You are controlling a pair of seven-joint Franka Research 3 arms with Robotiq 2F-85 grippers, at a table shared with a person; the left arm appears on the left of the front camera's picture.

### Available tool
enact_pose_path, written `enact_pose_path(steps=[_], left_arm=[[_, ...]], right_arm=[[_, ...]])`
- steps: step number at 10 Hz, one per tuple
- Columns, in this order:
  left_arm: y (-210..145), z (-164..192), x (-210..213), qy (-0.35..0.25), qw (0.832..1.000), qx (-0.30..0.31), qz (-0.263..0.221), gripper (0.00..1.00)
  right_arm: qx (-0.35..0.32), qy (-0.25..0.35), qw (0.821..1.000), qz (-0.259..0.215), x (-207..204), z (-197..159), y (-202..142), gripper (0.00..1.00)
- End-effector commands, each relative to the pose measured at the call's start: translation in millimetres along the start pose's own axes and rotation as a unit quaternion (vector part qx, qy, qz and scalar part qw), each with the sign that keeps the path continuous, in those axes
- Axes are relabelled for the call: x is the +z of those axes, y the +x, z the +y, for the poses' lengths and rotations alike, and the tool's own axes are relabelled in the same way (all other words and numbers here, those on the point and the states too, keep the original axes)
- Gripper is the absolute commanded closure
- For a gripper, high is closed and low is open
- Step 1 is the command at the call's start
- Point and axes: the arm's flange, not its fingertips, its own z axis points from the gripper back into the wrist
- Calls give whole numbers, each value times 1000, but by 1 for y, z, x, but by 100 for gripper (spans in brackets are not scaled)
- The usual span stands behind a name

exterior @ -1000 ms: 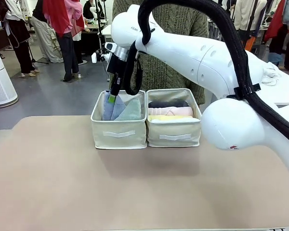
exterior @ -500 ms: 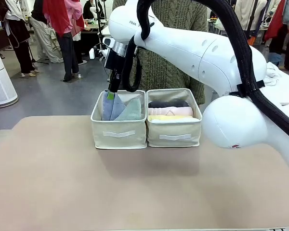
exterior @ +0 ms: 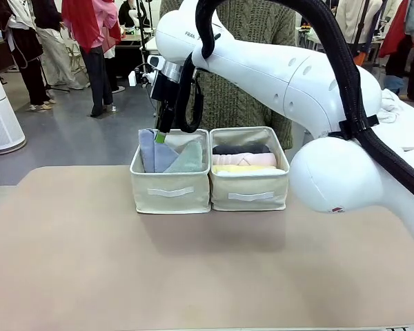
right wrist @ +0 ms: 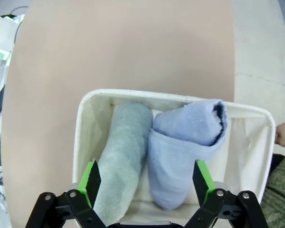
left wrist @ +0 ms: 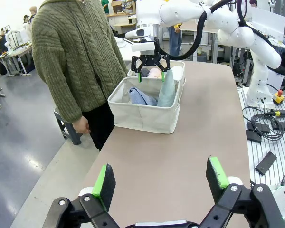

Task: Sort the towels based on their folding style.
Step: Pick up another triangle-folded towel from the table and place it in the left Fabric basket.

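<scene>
Right gripper (right wrist: pixel 147 183) spread wide and empty above the left beige fabric bin (exterior: pixel 170 185).
Periwinkle blue cone-folded terry towel (right wrist: pixel 185 147) rests inside beside the pale teal one (right wrist: pixel 121 156); best to lift straight up, clear of the rim.

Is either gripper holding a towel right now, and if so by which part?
Nothing is held. The right gripper hangs with jaws open above the periwinkle towel and teal towel in the left bin; the left gripper is open over bare table.

Blue towel (right wrist: pixel 185 152), teal towel (right wrist: pixel 121 156).
</scene>
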Motion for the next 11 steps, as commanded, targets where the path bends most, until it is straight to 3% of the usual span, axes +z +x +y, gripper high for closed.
enact_pose_path(steps=[1,6,7,9,11], left_arm=[[0,-3,0,1,1000,3,7,0],[0,-3,0,1,1000,3,7,0],[0,-3,0,1,1000,3,7,0],[0,-3,0,1,1000,3,7,0],[0,-3,0,1,1000,3,7,0]], right_arm=[[11,2,1000,-1,6,-29,19,0],[-19,2,1000,17,17,-17,20,0],[-85,14,995,51,32,2,17,0],[-219,21,966,133,57,66,-4,0],[-308,-3,938,158,74,118,-34,0]])
